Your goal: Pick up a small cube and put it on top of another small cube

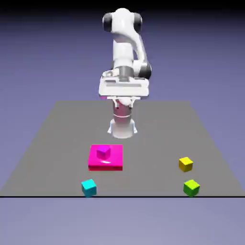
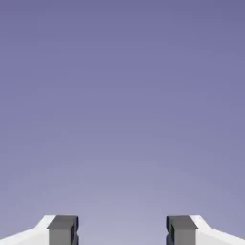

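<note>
The small plain yellow cube (image 1: 185,164) is seen at the right of the grey desk (image 1: 57,139), just above a lime-green cube (image 1: 191,187). The small cyan cube (image 1: 89,187) sits at the lower left, below a flat magenta block (image 1: 105,157). The jaws are spread wide, holding nothing, high above on the white arm (image 1: 125,52).

Exterior cam: high, wide over whole desk (image 1: 62,139). Hand cam: just fingers (image 2: 62,229), blank backdrop behind. Shared: basically only backdrop.
</note>
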Controlling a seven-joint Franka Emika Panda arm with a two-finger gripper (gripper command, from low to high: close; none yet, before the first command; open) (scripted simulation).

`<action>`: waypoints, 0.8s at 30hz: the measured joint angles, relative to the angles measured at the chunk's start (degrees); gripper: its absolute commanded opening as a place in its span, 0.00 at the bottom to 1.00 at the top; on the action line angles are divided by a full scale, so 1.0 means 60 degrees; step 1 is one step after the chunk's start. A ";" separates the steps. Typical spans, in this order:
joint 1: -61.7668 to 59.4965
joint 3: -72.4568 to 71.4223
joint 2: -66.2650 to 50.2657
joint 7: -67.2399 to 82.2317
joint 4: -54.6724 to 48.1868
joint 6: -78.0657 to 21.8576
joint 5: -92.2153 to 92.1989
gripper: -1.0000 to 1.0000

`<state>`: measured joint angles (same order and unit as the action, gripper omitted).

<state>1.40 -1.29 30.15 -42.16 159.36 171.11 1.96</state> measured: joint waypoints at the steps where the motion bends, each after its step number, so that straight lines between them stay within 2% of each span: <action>1: 0.0098 -0.0178 -0.0346 0.0041 -0.0227 -0.0400 0.0271 0.50; 24: 0.2354 -0.4263 -0.8306 0.0980 -0.5459 -0.9608 0.6501 0.50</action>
<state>15.52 -26.86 -19.68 -36.28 126.60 113.47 40.97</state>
